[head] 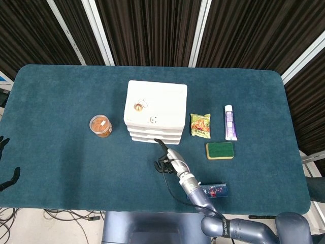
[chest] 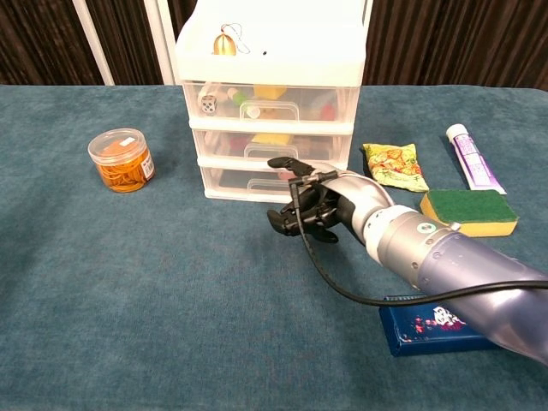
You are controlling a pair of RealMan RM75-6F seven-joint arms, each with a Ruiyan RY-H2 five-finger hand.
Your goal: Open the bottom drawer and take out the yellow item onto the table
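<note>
A white drawer unit (head: 155,109) (chest: 270,51) with three clear drawers stands mid-table, all of them closed. The bottom drawer (chest: 235,181) shows pink and red bits; I see no yellow item in it from here, though yellow shapes show in the two upper drawers. My right hand (head: 167,158) (chest: 315,204) hovers right in front of the bottom drawer, one finger stretched toward its front and the others partly curled, holding nothing. I cannot tell whether it touches. My left hand (head: 6,162) shows only as dark spread fingers at the table's left edge.
An orange-filled jar (head: 100,126) (chest: 122,160) stands left of the unit. To its right lie a snack packet (chest: 394,164), a toothpaste tube (chest: 473,157) and a green-yellow sponge (chest: 468,211). A blue box (chest: 437,324) lies under my right forearm. A small bell (chest: 226,43) sits on the unit.
</note>
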